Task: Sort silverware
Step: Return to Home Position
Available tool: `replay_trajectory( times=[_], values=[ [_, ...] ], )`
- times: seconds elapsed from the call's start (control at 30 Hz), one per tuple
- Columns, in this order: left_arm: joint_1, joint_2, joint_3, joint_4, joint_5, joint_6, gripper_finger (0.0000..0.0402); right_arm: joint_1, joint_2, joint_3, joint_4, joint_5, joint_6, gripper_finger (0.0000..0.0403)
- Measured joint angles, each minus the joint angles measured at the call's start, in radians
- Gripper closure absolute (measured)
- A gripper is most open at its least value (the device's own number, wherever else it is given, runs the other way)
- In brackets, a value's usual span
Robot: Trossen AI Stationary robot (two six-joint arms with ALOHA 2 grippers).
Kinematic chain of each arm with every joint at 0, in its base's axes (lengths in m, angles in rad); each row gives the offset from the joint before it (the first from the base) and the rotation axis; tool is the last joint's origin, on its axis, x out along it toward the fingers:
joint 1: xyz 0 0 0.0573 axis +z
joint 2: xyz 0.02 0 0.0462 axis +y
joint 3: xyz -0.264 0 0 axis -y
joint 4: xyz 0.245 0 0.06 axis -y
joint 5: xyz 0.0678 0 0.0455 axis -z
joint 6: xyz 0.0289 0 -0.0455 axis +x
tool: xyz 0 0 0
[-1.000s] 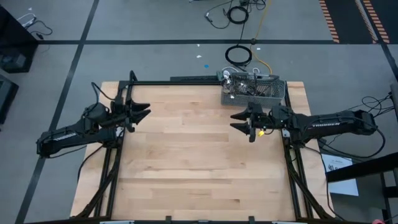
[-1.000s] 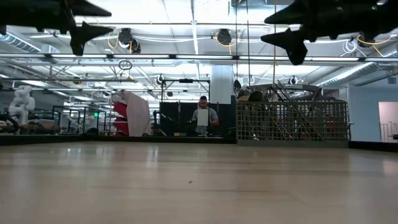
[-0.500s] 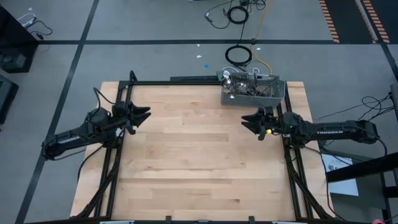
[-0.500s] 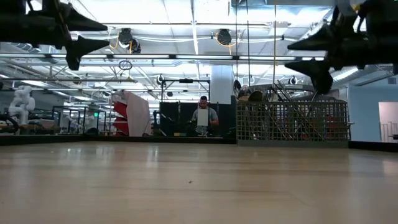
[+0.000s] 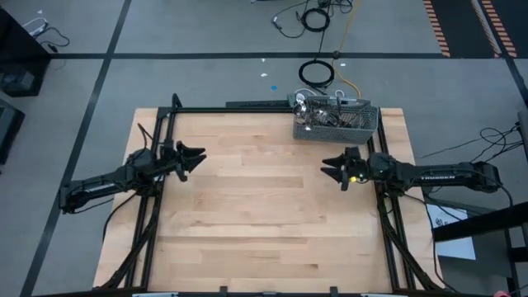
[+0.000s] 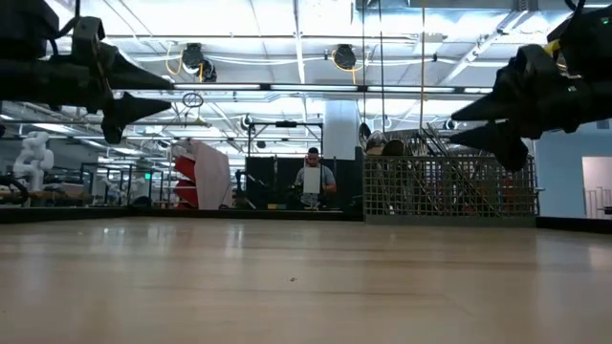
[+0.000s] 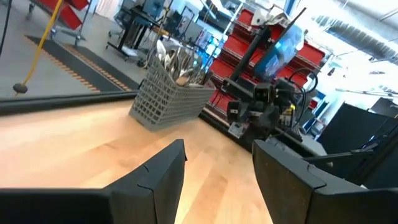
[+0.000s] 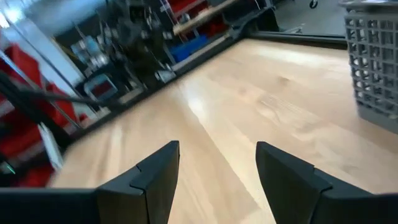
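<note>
Both arms have sunk lower than a second ago, the right one sliding away from the basket toward its own edge. Right claw point(image 5: 328, 167) now hangs above the boards at 3 o'clock, fingers spread and nothing between them; its wrist view shows only bare wood in the gap. Left claw point(image 5: 198, 158) mirrors it at 9 o'clock, also released and empty, hanging well above the bench.

Out from there: the silverware point(image 5: 323, 114) is bunched in the basket point(image 5: 337, 132) at 1 o'clock on the bench, handles and bowls poking above the mesh, plain to see from the left wrist too point(image 7: 177, 59). No fork, spoon or knife shows lying loose anywhere on the wood, so the sorting looks not yet begun. Whether the pieces are split by kind inside the basket can't be made out. The sorting itself is still to be done.

Bench point(image 5: 247, 231) is pale butcher-block planking in a black frame. Beyond it, grey floor point(image 5: 198, 33) with dark tape lines, coiled cables point(image 5: 316, 73) at 12 o'clock, red racks point(image 7: 252, 40), and a person point(image 6: 313, 179) far off in the hall.
</note>
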Motion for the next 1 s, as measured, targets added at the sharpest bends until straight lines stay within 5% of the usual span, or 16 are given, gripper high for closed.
replay_trajectory(
  times=[0.33,0.6,1.0],
  values=[
    [0.0,0.005,-0.001,-0.055,0.027,0.08,0.0206,0.0,0.001,0.0,-0.235,0.001,-0.202,0.02],
    [0.0,0.059,-0.001,-0.057,0.012,0.516,0.0206,0.0,0.002,0.0,-0.283,0.001,-0.207,0.02],
    [0.0,0.066,-0.001,-0.055,0.012,0.527,0.0206,0.0,0.002,0.0,-0.283,0.001,-0.207,0.02]
  ],
)
